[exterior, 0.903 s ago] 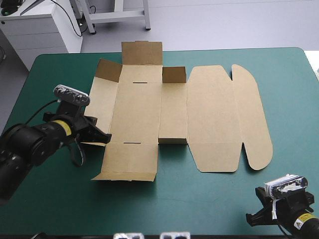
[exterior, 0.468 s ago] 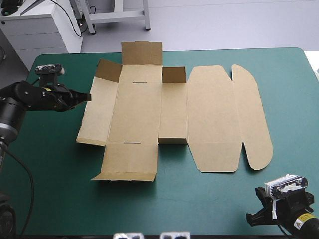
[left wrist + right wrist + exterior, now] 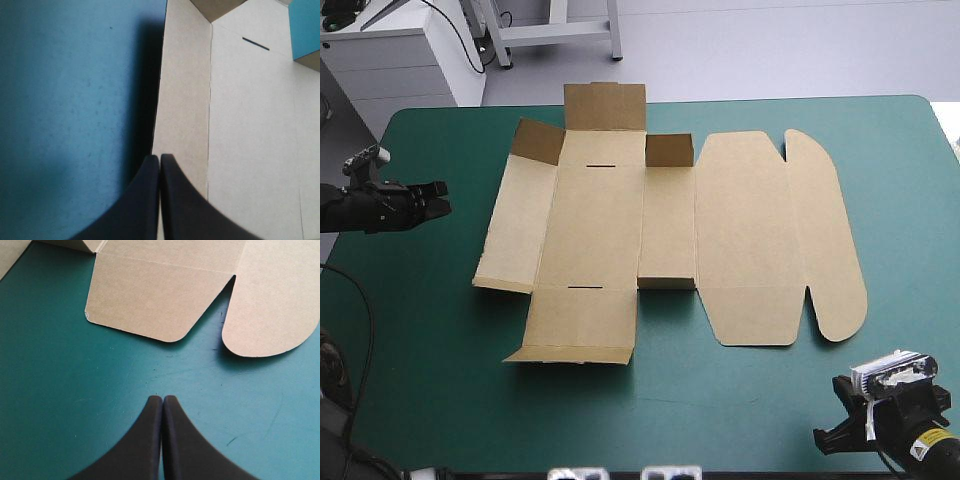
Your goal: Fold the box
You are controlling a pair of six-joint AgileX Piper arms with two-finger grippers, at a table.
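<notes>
Left gripper [image 3: 438, 197], its black fingers pressed together on nothing, has drawn back to the left edge of the teal-green table [image 3: 720, 400], well apart from the board; earlier it was high above the near part of the box's left side panel. The right gripper [image 3: 825, 440] has not stirred from the near right corner, its fingers likewise together. The box [image 3: 670, 230] lies opened out at mid-table, unshifted. Its left side panel [image 3: 515, 225] rests almost flat, released instead of stood up. Only the three small far flaps [image 3: 605, 105] stand partly raised. Judging by this, the folding has barely begun, and the retreat reads as a reset before another try at that wall.
</notes>
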